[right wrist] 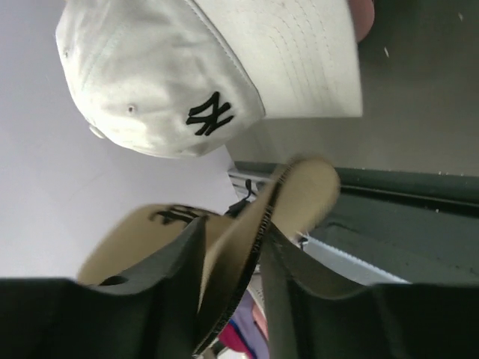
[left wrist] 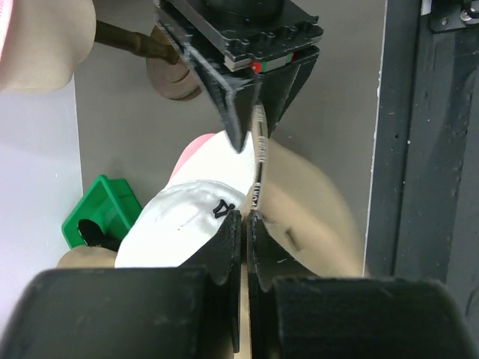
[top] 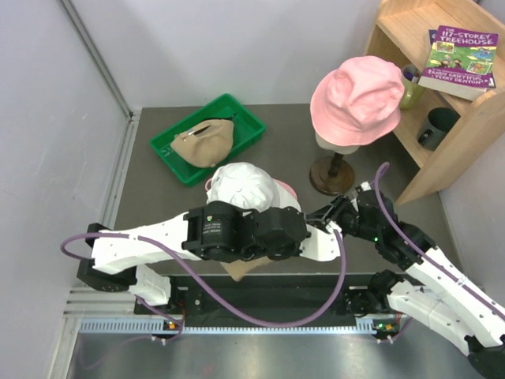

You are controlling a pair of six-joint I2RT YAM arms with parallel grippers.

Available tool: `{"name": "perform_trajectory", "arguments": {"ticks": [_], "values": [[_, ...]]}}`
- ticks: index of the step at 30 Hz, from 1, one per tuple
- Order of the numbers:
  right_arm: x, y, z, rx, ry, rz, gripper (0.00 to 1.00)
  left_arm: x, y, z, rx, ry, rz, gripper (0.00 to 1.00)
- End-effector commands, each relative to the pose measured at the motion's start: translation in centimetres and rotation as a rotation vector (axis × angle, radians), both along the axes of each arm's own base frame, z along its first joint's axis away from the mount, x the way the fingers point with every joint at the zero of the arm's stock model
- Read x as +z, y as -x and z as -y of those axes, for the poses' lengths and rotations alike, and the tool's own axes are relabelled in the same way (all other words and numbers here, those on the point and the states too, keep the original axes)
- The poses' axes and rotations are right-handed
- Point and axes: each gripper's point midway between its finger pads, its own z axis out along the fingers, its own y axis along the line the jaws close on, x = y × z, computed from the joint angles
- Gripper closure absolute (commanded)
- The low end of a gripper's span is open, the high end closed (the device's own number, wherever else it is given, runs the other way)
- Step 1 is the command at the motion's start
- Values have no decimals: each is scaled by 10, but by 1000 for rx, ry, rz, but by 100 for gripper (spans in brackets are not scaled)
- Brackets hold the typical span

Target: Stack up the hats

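A tan cap (left wrist: pixel 310 206) hangs between both grippers above the table's near edge; only a tan corner (top: pixel 241 270) shows under the left arm in the top view. My left gripper (left wrist: pixel 243 218) is shut on its rim. My right gripper (right wrist: pixel 233 232), opposite it (left wrist: pixel 251 127), is closing on its back strap (right wrist: pixel 258 224). A white cap (top: pixel 241 184) with a black logo (right wrist: pixel 206 114) lies on a pink cap (top: pixel 282 189) just beyond. Another tan cap (top: pixel 203 144) lies in the green tray (top: pixel 248 118).
A pink bucket hat (top: pixel 357 88) sits on a cream mannequin head on a wooden stand (top: pixel 330 175) at the back right. A wooden shelf (top: pixel 465 118) with a book (top: pixel 459 59) and mugs stands at the right edge. Grey walls close the left and back.
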Motion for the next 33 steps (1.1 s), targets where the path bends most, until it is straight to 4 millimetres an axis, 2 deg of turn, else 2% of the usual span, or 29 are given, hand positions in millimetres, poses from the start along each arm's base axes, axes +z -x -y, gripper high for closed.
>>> {"name": "perform_trajectory", "arguments": {"ticks": [1, 3, 4, 5, 10, 13, 19, 24, 27, 28, 29, 30, 32, 33], "values": [[-9, 10, 2, 37, 15, 4, 79, 16, -6, 5, 27, 45, 61, 100], [-5, 9, 3, 27, 4, 26, 88, 18, -8, 7, 32, 54, 68, 100], [-3, 9, 5, 20, 1, 36, 99, 16, -8, 8, 29, 50, 71, 100], [1, 8, 7, 7, -5, 55, 100, 16, -8, 9, 27, 52, 73, 100], [16, 6, 19, -50, -28, 140, 100, 10, -9, 18, 32, 67, 84, 100], [33, 10, 33, -104, -77, 215, 100, 9, -7, 25, 30, 86, 69, 100], [44, 18, 66, -213, -68, 282, 100, 14, -3, 36, 34, 128, 43, 100], [46, 23, 71, -216, -64, 292, 100, 19, 0, 35, 51, 153, 33, 100], [51, 23, 71, -208, -56, 305, 100, 15, 0, 30, 80, 151, 14, 100], [53, 22, 72, -213, -53, 314, 100, 14, -1, 28, 94, 155, 9, 91], [58, 22, 74, -223, -59, 326, 100, 14, -2, 27, 110, 165, 1, 63], [60, 22, 75, -229, -62, 332, 100, 11, -1, 27, 142, 184, -23, 43], [72, 22, 81, -256, -81, 351, 100, 17, 1, 23, 162, 233, -57, 22], [77, 23, 84, -267, -89, 362, 100, 14, 2, 21, 181, 250, -82, 18]]}}
